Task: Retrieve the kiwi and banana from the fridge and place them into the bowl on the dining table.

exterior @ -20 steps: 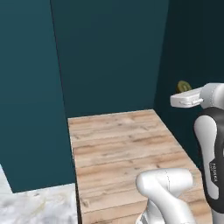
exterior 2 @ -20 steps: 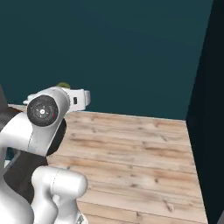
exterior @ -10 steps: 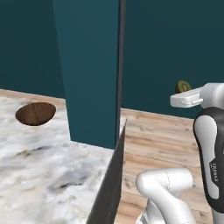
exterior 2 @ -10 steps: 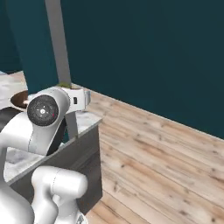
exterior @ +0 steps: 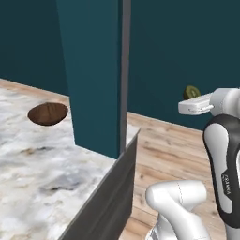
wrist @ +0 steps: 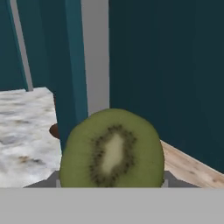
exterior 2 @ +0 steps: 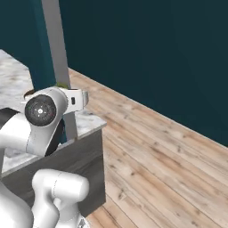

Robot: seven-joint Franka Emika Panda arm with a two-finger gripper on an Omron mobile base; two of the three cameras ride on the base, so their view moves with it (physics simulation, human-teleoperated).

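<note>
Gripping round green kiwi (wrist: pixel 112 148), claw (exterior: pixel 193 99)

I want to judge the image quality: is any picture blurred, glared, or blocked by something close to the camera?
Left base view: sharp, flat even light, no glare; the bowl is clear. Right base view: sharp, the robot's own arm covers the lower left. Hand view: the kiwi sits very close and blocks much of the frame.

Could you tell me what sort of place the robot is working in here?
Probably a home dining area: a marble-topped dining table carrying a wooden bowl, a plank wood floor and dark teal walls. The tool holds a halved kiwi.
</note>
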